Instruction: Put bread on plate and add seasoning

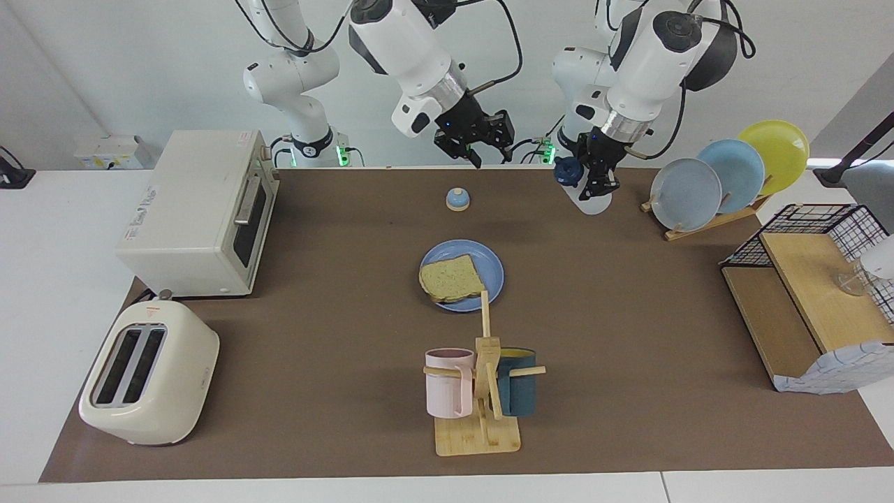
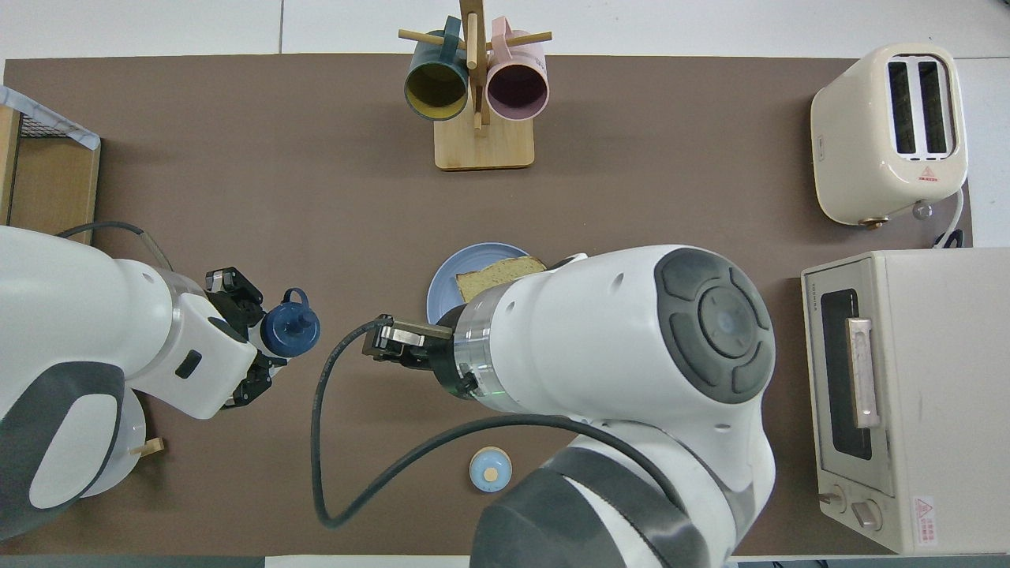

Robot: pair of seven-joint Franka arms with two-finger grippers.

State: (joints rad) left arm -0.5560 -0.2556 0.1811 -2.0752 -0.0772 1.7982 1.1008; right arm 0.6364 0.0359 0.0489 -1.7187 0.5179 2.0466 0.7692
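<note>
The bread (image 1: 451,279) lies on the blue plate (image 1: 490,264) in the middle of the table; part of both also shows in the overhead view, the bread (image 2: 495,274) and the plate (image 2: 443,288), beside the right arm. My left gripper (image 1: 602,183) is shut on the seasoning bottle (image 1: 592,202), white with a navy cap (image 1: 567,172). It holds the bottle tilted over the mat, toward the left arm's end from the plate. In the overhead view the cap (image 2: 290,326) shows in front of the left gripper (image 2: 254,341). My right gripper (image 1: 476,148) hangs empty over the mat.
A blue-domed bell (image 1: 457,199) sits nearer to the robots than the plate. A mug rack (image 1: 482,391) stands farther out. A toaster oven (image 1: 202,216) and toaster (image 1: 147,381) are at the right arm's end. A plate rack (image 1: 726,178) and wire shelf (image 1: 810,293) are at the left arm's end.
</note>
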